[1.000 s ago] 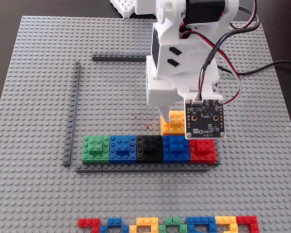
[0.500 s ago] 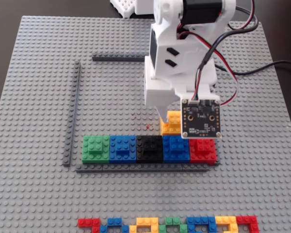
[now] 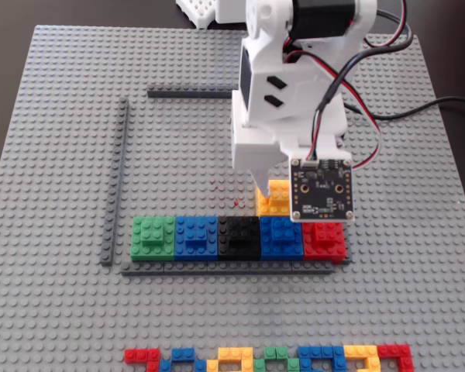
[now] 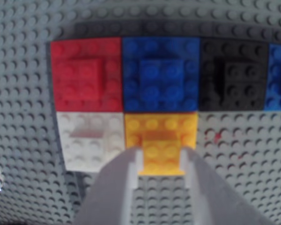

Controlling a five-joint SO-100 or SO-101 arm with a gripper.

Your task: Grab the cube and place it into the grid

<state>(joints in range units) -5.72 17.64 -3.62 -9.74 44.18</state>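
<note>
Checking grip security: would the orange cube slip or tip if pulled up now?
Probably rigid: the cube looks like hard plastic. The gripper flanks only its raised brick, so slip seems possible. Its flat base on the studded baseplate likely resists tipping.

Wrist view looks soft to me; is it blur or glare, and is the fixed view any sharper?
Wrist view: blurred throughout, worst on the near tool; the cube stays recognisable, no glare. Fixed view: sharp and evenly lit, but the arm hides part of the cube.
</note>
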